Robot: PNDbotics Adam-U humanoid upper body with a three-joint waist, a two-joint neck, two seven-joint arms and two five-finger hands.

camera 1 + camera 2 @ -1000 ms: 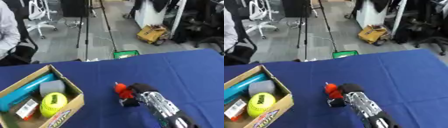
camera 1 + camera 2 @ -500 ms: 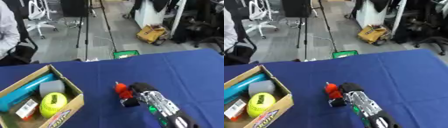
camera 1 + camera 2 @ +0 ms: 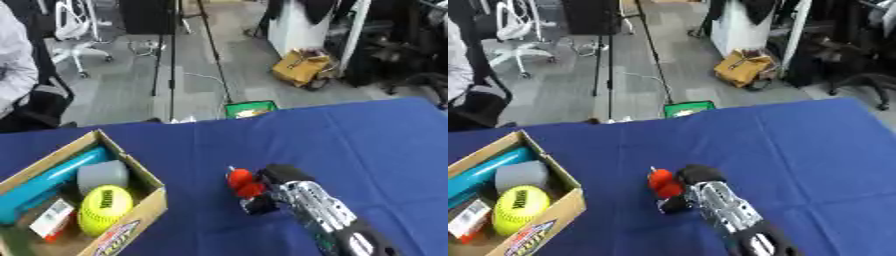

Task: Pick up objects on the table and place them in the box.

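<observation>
One small red object (image 3: 242, 182) is seen on the blue-covered desk (image 3: 367, 145), slightly below the centre of the frame. It looks like two rounded red lumps, and its long axis runs from upper left to lower right, the upper end pointing toward the far left edge of the desk; what it is cannot be made out.

The right hand (image 3: 278, 186) enters from the lower right corner, its arm lying diagonally up and to the left. The dark fingers are against the red object's right side, with one dark tip just below it, and the hand is open beside it, though full contact cannot be told. The left hand is not seen in either view.

One open cardboard box (image 3: 149, 205) is set at the lower left, well apart from the red object. Inside it four things are counted: one teal tube (image 3: 51, 180) lying lengthwise from lower left to upper right, one grey cup-like piece (image 3: 102, 175), one yellow ball (image 3: 105, 209) and one small white and red packet (image 3: 52, 225).
</observation>
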